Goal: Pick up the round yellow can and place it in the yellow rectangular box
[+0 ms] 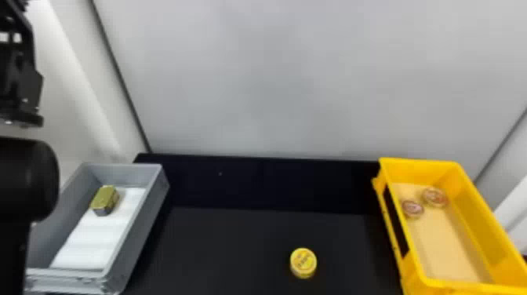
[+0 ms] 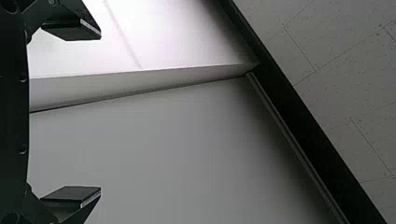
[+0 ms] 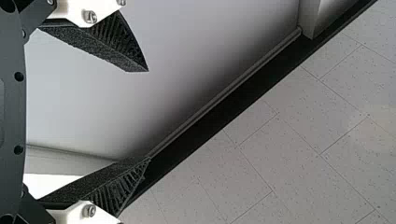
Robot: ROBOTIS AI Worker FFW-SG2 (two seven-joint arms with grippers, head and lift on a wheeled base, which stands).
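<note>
round yellow can (image 1: 303, 263) on worktop (image 1: 235, 243), left of yellow rectangular box (image 1: 470, 212); probably a right-side pick. right pincer (image 3: 148, 115) wide, empty; left pincer (image 2: 100, 113) likewise.

I've got a lane over the black worktop (image 1: 235, 243) between the grey box (image 1: 142, 223) and the yellow rectangular box (image 1: 468, 204), with room around the round yellow can (image 1: 303, 262). Raised box walls flank it; the back wall (image 1: 266, 90) closes its far side. My left arm (image 1: 25, 178) obstructs the head view's left edge.
</note>
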